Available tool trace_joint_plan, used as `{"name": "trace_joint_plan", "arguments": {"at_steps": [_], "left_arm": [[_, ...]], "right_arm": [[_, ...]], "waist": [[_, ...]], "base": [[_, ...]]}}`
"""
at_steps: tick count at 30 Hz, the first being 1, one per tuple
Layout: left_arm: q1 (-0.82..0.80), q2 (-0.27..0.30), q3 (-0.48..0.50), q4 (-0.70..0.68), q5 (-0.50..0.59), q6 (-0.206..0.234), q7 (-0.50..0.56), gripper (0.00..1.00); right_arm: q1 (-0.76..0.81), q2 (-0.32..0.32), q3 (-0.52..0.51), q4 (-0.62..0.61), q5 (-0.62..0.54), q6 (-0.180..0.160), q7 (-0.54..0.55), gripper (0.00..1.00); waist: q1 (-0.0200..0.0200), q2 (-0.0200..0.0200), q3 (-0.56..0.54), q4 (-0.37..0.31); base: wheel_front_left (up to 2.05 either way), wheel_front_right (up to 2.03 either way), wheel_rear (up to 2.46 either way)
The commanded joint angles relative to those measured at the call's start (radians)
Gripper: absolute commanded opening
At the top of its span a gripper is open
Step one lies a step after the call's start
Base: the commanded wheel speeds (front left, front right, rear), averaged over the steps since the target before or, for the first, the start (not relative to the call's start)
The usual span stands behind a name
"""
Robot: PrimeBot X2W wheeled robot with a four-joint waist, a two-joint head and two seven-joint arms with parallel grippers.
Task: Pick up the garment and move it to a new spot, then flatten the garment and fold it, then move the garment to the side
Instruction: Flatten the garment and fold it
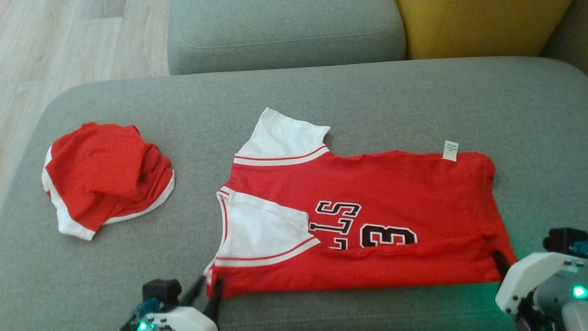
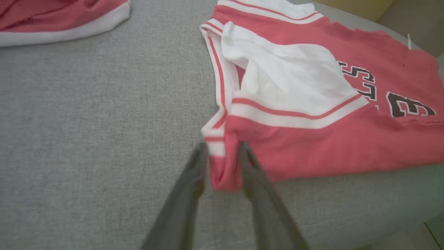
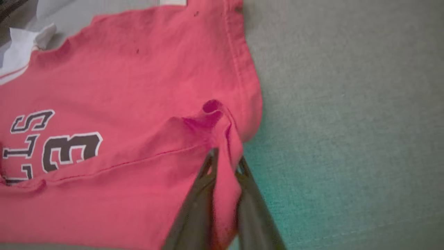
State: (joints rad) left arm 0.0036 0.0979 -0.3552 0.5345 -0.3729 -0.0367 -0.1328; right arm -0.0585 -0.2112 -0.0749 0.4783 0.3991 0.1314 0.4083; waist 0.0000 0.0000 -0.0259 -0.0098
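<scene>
Jersey (image 1: pixel 367 220): flat on sofa (image 1: pixel 367 92), near edge folded over.
Left hand (image 2: pixel 222 152): corner between fingers; cannot tell if gripped.
Right hand (image 3: pixel 227 158): releasing other corner.
Remaining, likely: further folds, move aside.

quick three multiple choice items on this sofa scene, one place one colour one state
1. The crumpled garment lies: A) left of the jersey B) on the jersey C) on the floor
2. The far right cushion is: A) blue B) yellow C) white
3. The right end effector is: A) shut above the sofa B) opening at the jersey's corner C) holding a label
1 A, it lies apart on the robot's left; 2 B, yellow beside grey; 3 B, red fabric is between its opening fingers.
</scene>
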Motion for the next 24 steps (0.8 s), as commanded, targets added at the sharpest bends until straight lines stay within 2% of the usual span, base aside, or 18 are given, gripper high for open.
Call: {"name": "trace_joint_plan", "arguments": {"at_steps": [1, 6, 14, 18, 24], "left_arm": [[-0.032, 0.017, 0.035, -0.045, -0.008, 0.017, -0.016, 1.00], [-0.052, 0.013, 0.065, -0.105, -0.024, 0.027, -0.074, 1.00], [-0.095, -0.019, 0.144, -0.299, -0.047, -0.005, -0.128, 1.00], [-0.095, -0.039, 0.191, -0.401, -0.037, -0.019, -0.129, 1.00], [-0.136, -0.046, 0.176, -0.362, 0.003, -0.027, -0.129, 1.00]], "right_arm": [[-0.025, -0.008, 0.001, -0.066, 0.002, -0.001, -0.018, 1.00], [-0.035, 0.023, -0.016, -0.159, 0.006, -0.001, -0.100, 1.00], [-0.043, 0.071, 0.010, -0.292, 0.029, -0.001, -0.312, 1.00], [-0.050, 0.084, 0.054, -0.318, -0.002, -0.001, -0.413, 1.00], [-0.101, 0.100, 0.112, -0.277, -0.056, -0.001, -0.473, 1.00]], "waist": [[0.0000, 0.0000, -0.001, -0.002], [0.0000, 0.0000, -0.004, -0.006], [0.0000, 0.0000, 0.003, -0.008], [0.0000, 0.0000, 0.014, -0.019], [0.0000, 0.0000, 0.033, -0.048]], "base": [[0.00, 0.00, 0.00], [0.00, 0.00, 0.00], [0.00, 0.00, 0.00], [0.00, 0.00, 0.00], [0.00, 0.00, 0.00]]}}
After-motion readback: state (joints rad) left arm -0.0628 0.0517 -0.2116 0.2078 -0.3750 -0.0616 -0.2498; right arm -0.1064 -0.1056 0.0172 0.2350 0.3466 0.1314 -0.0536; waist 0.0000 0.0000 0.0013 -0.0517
